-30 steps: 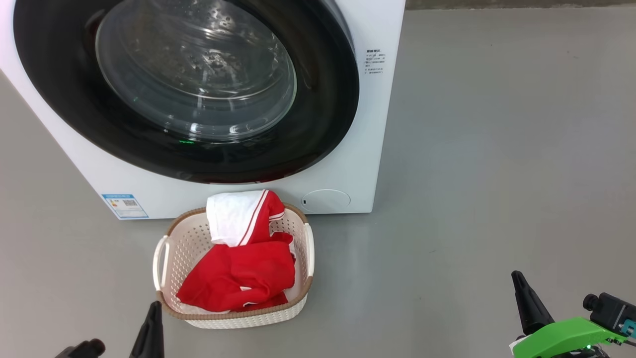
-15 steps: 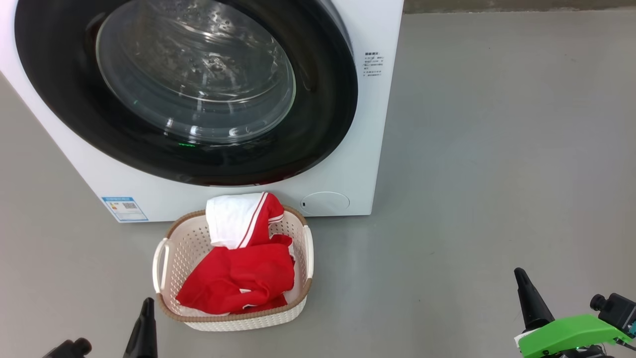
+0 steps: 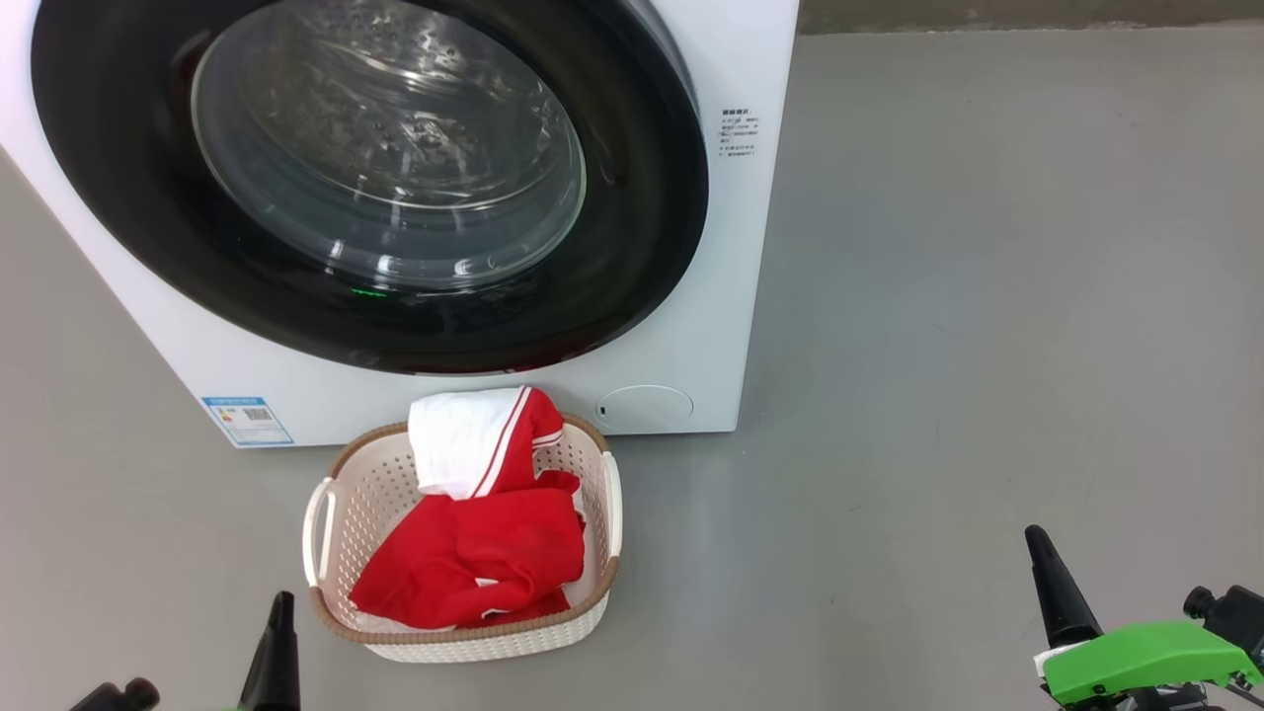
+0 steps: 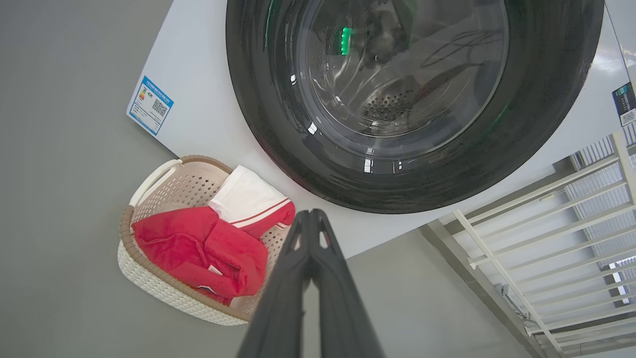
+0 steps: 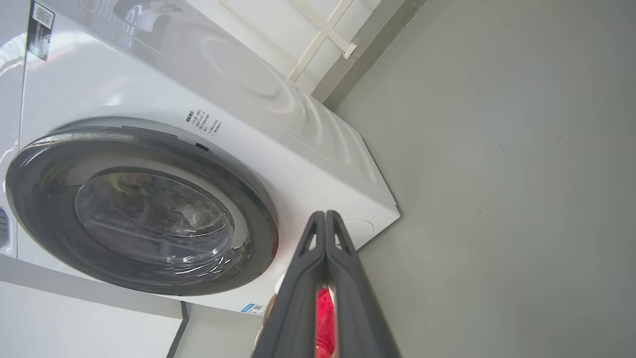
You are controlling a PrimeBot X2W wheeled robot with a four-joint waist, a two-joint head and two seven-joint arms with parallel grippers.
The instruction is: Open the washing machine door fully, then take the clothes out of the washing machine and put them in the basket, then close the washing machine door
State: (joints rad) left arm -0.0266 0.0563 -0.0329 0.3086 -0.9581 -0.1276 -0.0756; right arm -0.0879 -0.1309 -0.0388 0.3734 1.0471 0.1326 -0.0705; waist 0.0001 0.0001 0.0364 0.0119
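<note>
The white washing machine (image 3: 736, 247) stands ahead, and its black-rimmed washing machine door (image 3: 642, 197) lies flat against the front. Through the glass I see the steel drum. Red and white clothes (image 3: 494, 543) lie heaped in the cream basket (image 3: 367, 499) on the floor just before the machine. Low at the bottom left, my left gripper (image 3: 282, 598) is shut and empty, just left of the basket. Far to the right of the basket, my right gripper (image 3: 1035, 533) is also shut and empty. The left wrist view has the left gripper (image 4: 310, 213), the clothes (image 4: 198, 243), the basket (image 4: 169, 293) and the door (image 4: 546, 99). The right gripper (image 5: 325, 214) points toward the machine's lower right corner.
A blue energy sticker (image 3: 247, 420) and a round service flap (image 3: 647, 407) sit low on the machine's front. A white slatted rack (image 4: 571, 209) stands beside the machine. Bare grey floor (image 3: 987, 296) stretches to the right of the machine.
The head view has shifted slightly, so machine and basket sit a little lower in the picture. Both grippers have turned a bit. Both stay shut.
</note>
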